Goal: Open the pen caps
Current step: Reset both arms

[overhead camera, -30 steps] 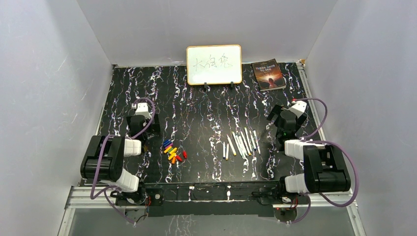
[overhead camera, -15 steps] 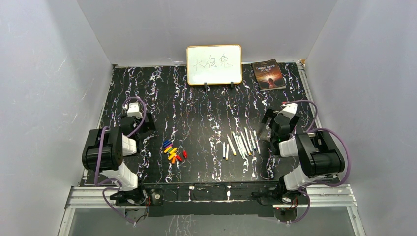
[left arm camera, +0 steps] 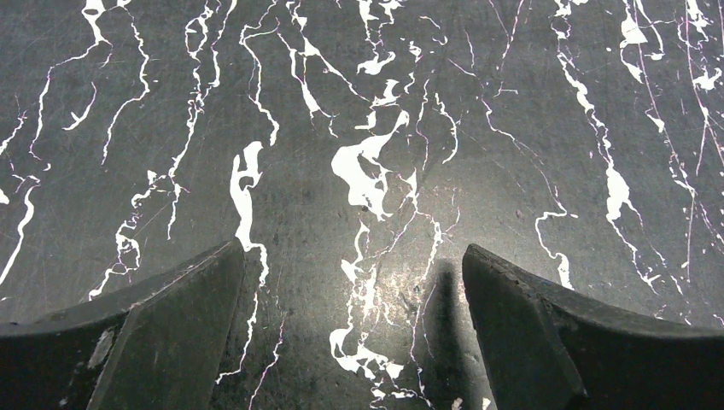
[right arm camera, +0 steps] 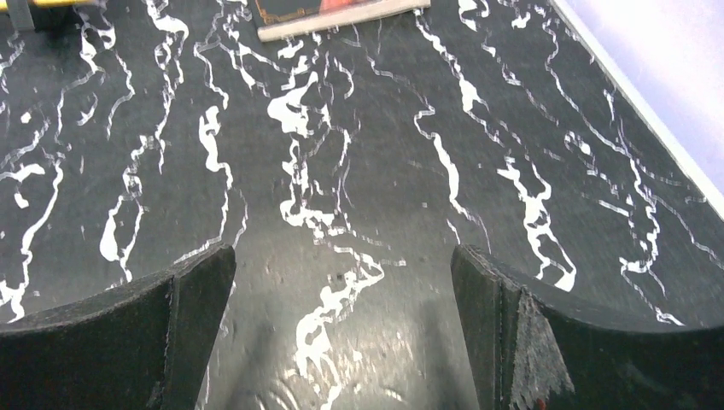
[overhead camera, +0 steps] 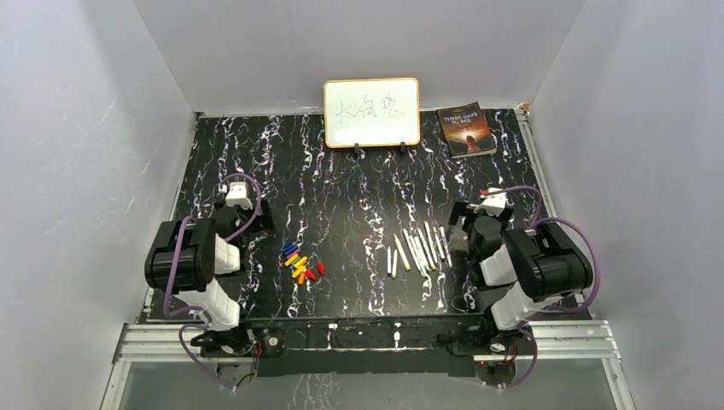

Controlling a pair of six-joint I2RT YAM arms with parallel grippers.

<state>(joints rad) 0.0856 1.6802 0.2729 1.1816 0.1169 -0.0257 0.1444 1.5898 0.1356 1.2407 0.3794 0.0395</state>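
Note:
Several stubby pen caps (overhead camera: 300,263) in red, yellow, orange and blue lie in a small heap left of the table's middle. Several white pens (overhead camera: 418,246) lie side by side to the right of them, uncapped. My left gripper (overhead camera: 253,219) hangs low over bare table left of the caps, apart from them. In the left wrist view the left gripper (left arm camera: 352,248) is open over marbled surface only. My right gripper (overhead camera: 464,224) sits just right of the pens. In its wrist view the right gripper (right arm camera: 341,249) is open and holds nothing.
A small whiteboard (overhead camera: 371,112) stands on its feet at the back centre. A book (overhead camera: 466,130) lies to its right, and its near edge (right arm camera: 341,10) shows in the right wrist view. Grey walls close in on three sides of the black marbled table (overhead camera: 359,188).
The left gripper has stayed nearly in place. The right gripper has shifted left toward the pens. Both grippers stayed open, and the caps and pens have not moved.

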